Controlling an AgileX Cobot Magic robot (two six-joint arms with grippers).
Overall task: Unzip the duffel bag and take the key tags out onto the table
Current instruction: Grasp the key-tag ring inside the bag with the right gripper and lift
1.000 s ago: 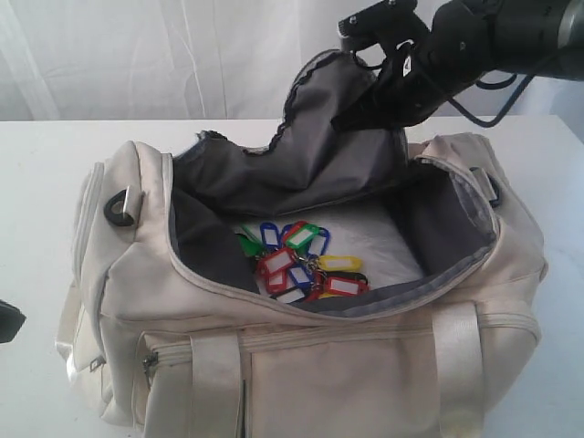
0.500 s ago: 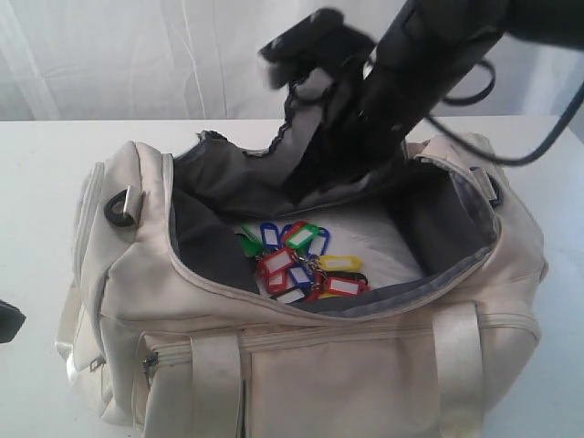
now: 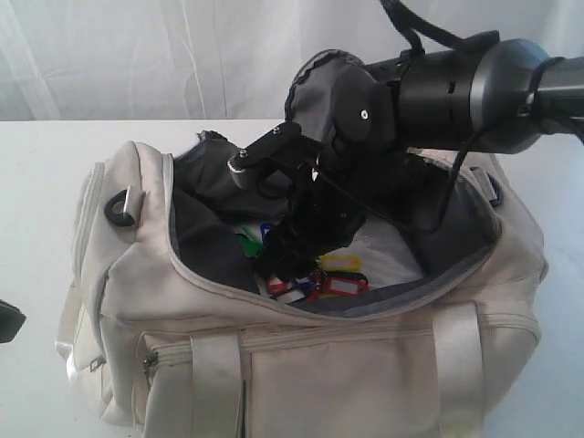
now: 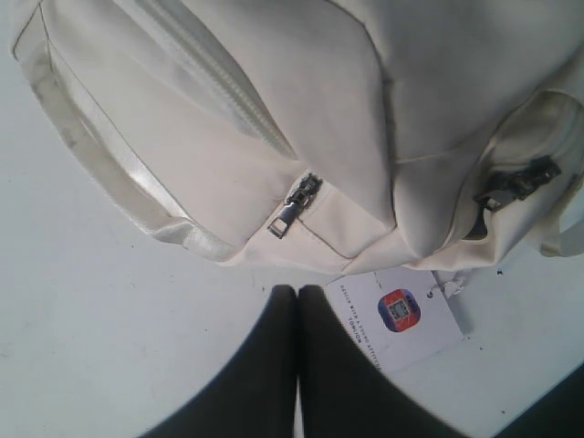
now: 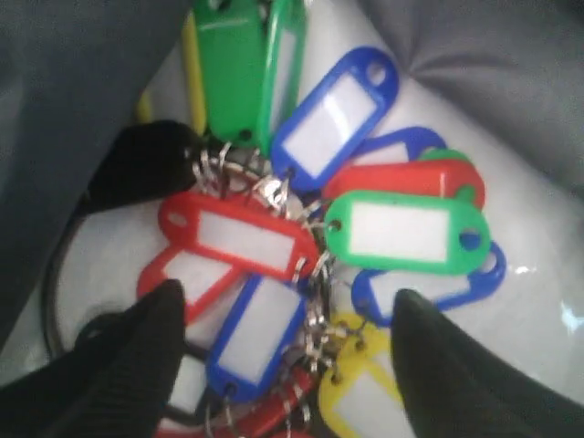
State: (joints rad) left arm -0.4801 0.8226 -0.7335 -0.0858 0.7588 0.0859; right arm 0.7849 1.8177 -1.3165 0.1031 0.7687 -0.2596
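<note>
**My right gripper stands spread over the key tags inside the open bag**

The white table (image 3: 55, 155) carries the cream duffel bag (image 3: 365, 365), which takes up most of the exterior view. Its curved top zipper is undone. The grey-lined flap (image 3: 324, 87) stands up at the far side, so the mouth gapes wide.

My right arm (image 3: 456, 87) reaches in from the right, over the far rim and down into that mouth. My right gripper (image 5: 287, 324) is unclenched and holds nothing. Its two black fingers (image 5: 151, 333) stand well apart, one on each side of the bunch.

The key tags (image 5: 319, 237) lie on the pale floor of the bag, directly under and between those fingers. They are red, blue, green and yellow, fanned out around a knot of metal rings (image 5: 310, 274). Whether a fingertip touches a tag, I cannot tell. From the exterior view, a few red and yellow tags show near the front rim, just beside my wrist.

My left gripper (image 4: 297, 297) is outside the bag, low over the table by its end. Its fingers are pressed together on nothing. Near it are a small pocket's zip pull (image 4: 292, 205) and a paper label (image 4: 399, 312) on the tabletop.
</note>
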